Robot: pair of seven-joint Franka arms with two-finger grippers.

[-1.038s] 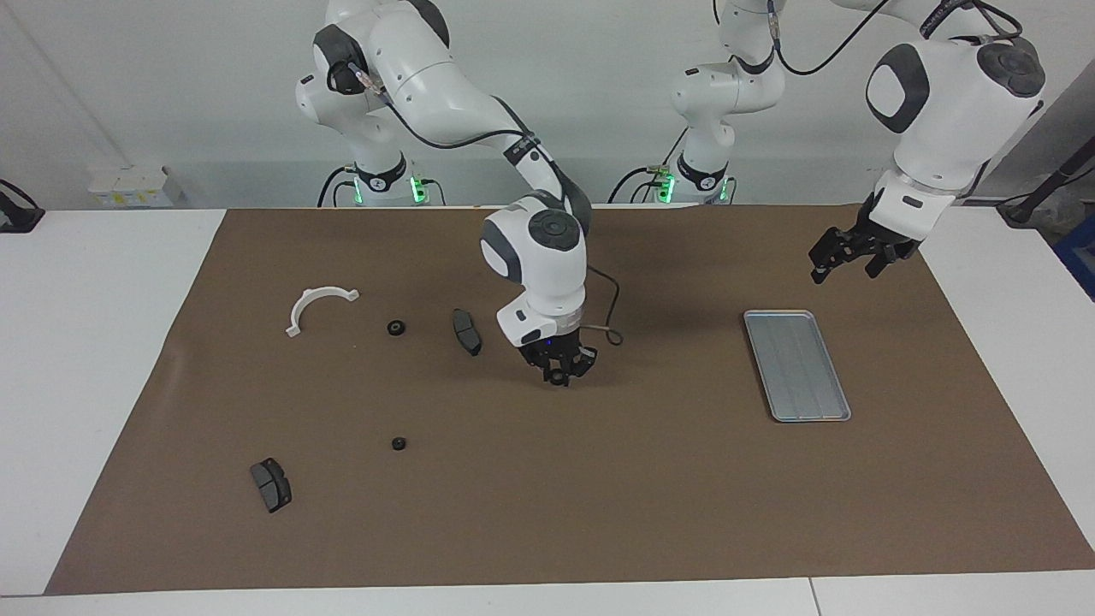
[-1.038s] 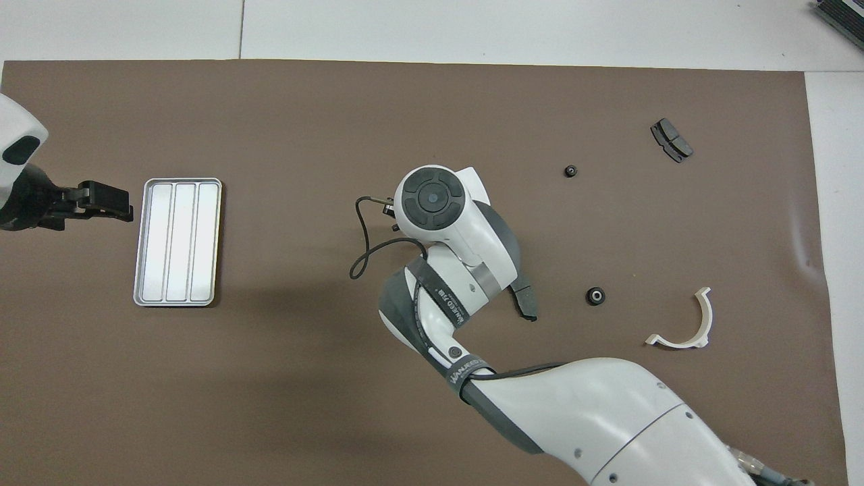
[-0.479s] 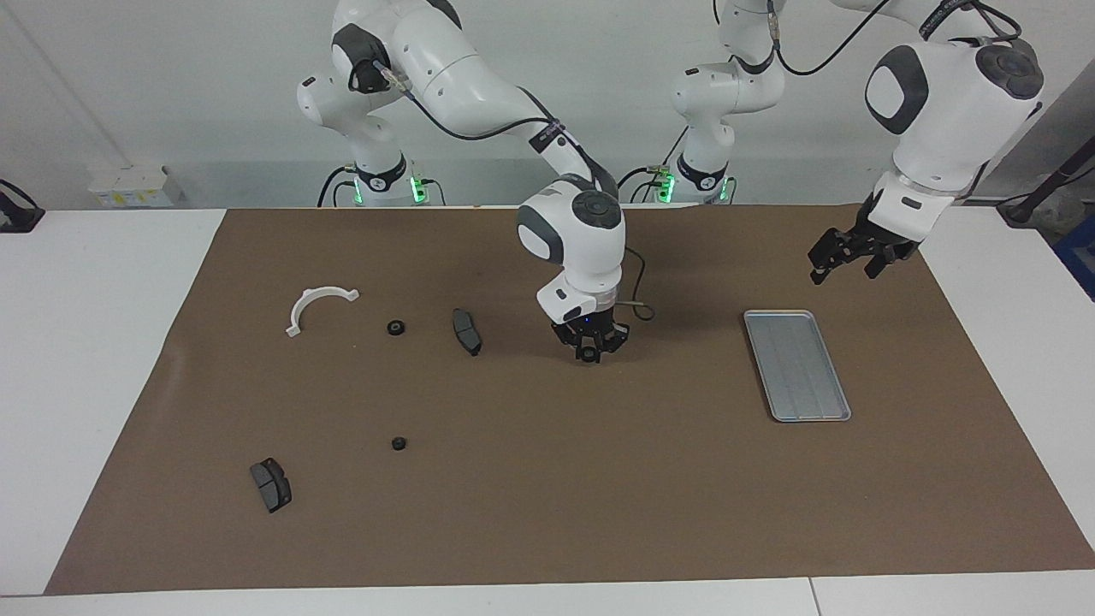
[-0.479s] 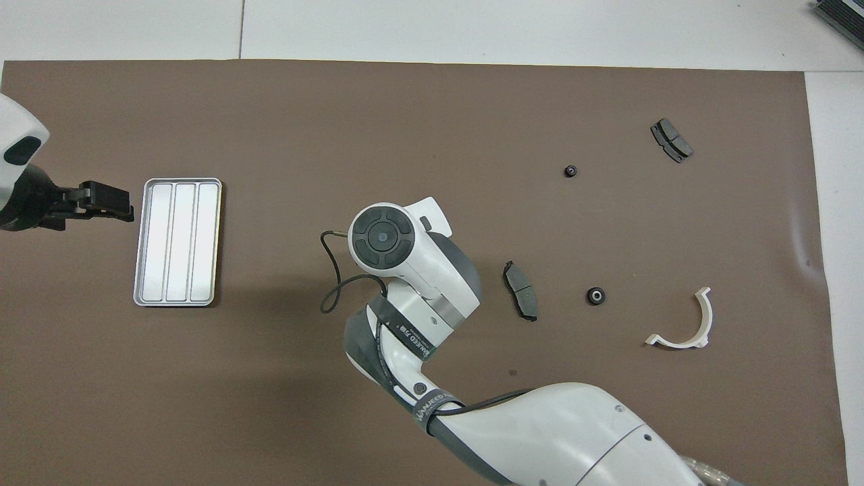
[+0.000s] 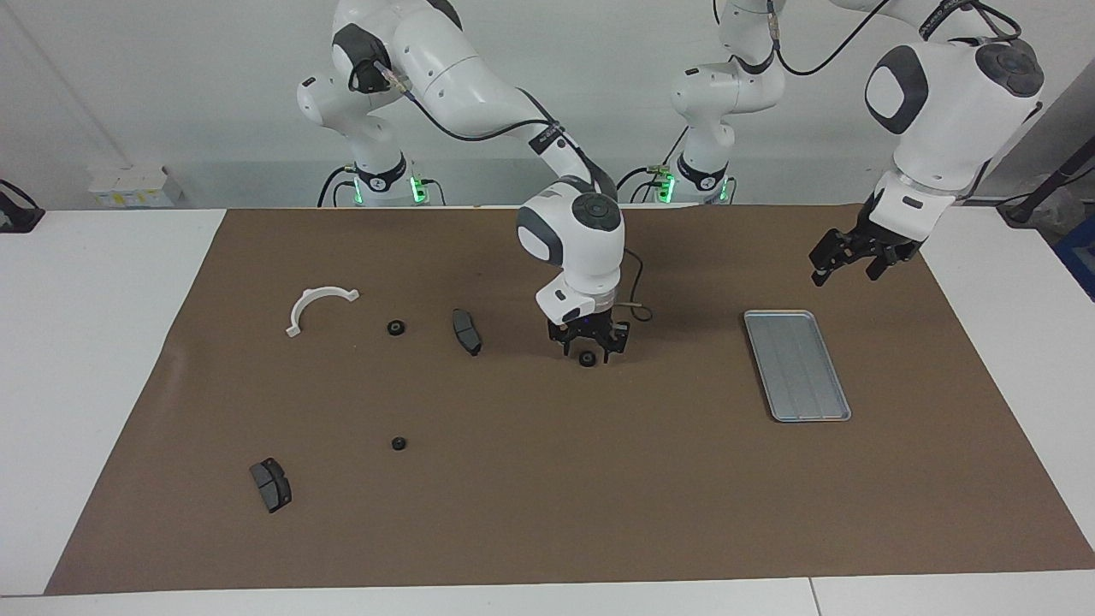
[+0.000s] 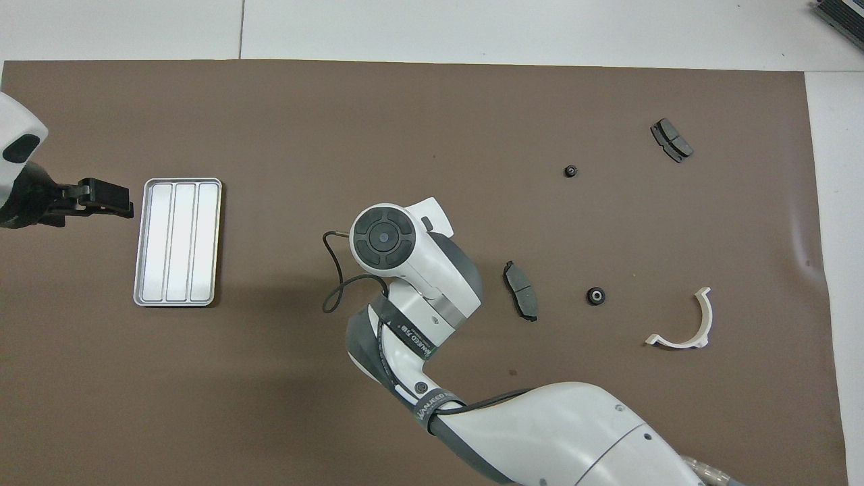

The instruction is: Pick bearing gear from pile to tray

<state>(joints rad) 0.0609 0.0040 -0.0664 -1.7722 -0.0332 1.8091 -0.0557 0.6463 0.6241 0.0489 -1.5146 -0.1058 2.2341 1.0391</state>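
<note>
Right gripper fingers spread apart, just above a small black bearing gear lying on the brown mat mid-table, well apart from the tray; left gripper open, waiting over the mat near the tray.

A: Position of the right gripper relative to the tray?
B: Toward the right arm's end from it, well apart, low over the mat, fingers spread above a small black round piece.
A: Left gripper?
B: Raised near the tray, open.
</note>
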